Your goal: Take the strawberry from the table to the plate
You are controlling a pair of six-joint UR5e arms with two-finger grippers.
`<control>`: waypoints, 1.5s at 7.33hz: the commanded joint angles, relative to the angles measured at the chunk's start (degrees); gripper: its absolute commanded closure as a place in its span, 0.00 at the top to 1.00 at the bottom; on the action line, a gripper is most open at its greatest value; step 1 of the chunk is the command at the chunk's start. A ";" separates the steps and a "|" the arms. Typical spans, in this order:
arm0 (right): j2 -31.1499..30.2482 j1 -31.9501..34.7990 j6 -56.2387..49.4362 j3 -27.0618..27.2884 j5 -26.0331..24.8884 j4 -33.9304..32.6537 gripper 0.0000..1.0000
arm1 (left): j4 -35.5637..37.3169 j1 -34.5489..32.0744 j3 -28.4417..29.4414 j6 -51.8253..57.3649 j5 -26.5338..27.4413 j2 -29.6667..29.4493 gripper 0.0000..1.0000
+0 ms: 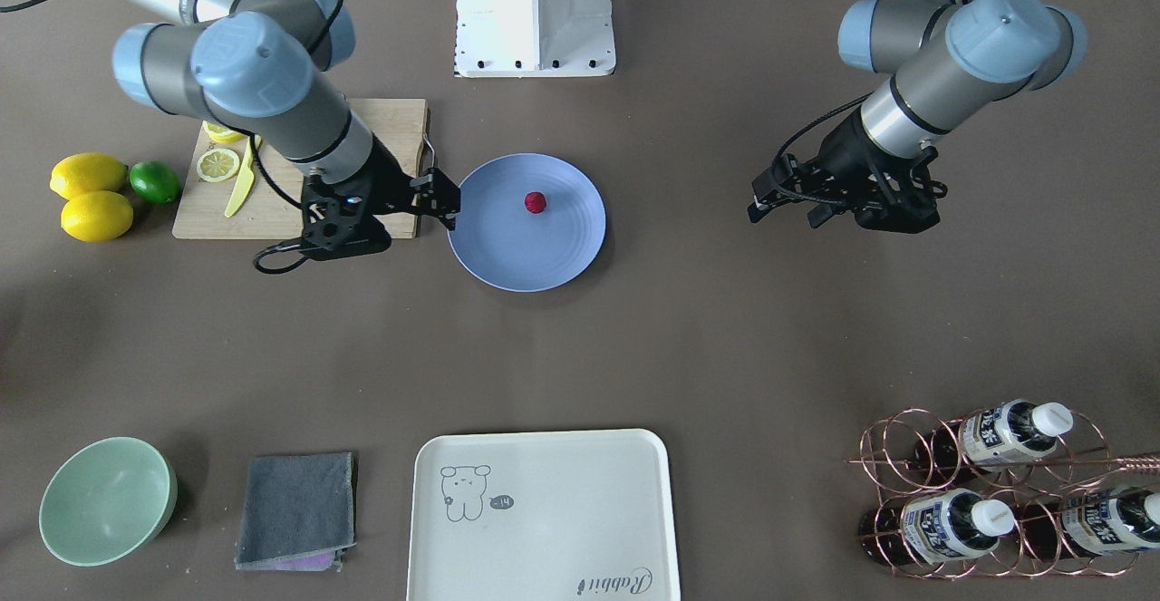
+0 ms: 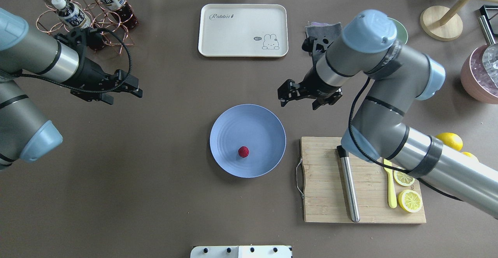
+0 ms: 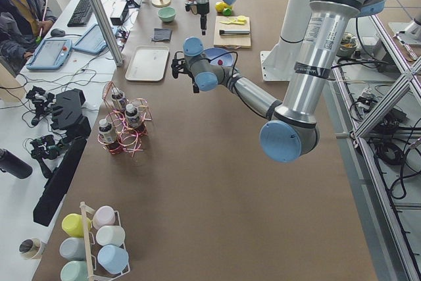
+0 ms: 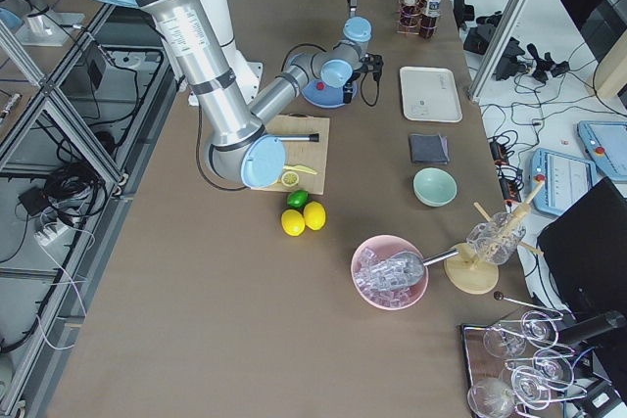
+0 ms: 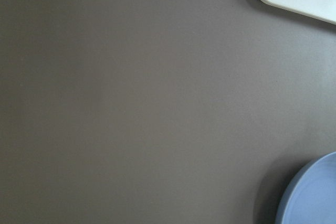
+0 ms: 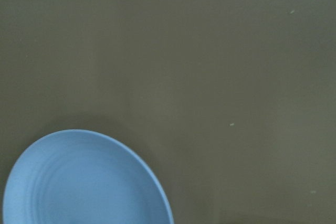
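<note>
The small dark-red strawberry (image 1: 536, 202) (image 2: 243, 151) lies on the round periwinkle-blue plate (image 1: 544, 252) (image 2: 258, 125) in the middle of the grey-brown table (image 2: 155, 195). My right gripper (image 2: 282, 95) (image 1: 446, 200) hovers open and empty just off the plate's rim, on the cutting-board side. My left gripper (image 2: 137, 88) (image 1: 759, 198) hangs open and empty well away from the plate, near the bottle rack. Each wrist view shows only part of the plate, bare table and an edge of the tray.
A wooden cutting board (image 2: 327, 195) holds lemon slices, a yellow knife and a steel rod. Two lemons and a lime (image 1: 154, 181) lie beside it. A cream tray (image 2: 241, 28), a grey cloth (image 1: 297, 510), a green bowl (image 1: 104, 499) and a copper bottle rack (image 1: 997, 492) line the far side.
</note>
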 commanded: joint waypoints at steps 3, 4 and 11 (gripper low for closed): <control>-12.64 23.29 -39.59 4.26 9.04 -14.93 1.00 | 1.11 -14.64 0.21 22.85 -8.73 11.76 0.97; -14.41 29.53 -51.02 3.73 9.24 -21.22 1.00 | 1.11 -17.72 0.13 28.73 -10.83 15.27 0.97; -18.12 46.38 -84.79 -9.02 7.31 -30.07 1.00 | 27.82 -33.19 1.71 64.33 -14.01 16.58 0.97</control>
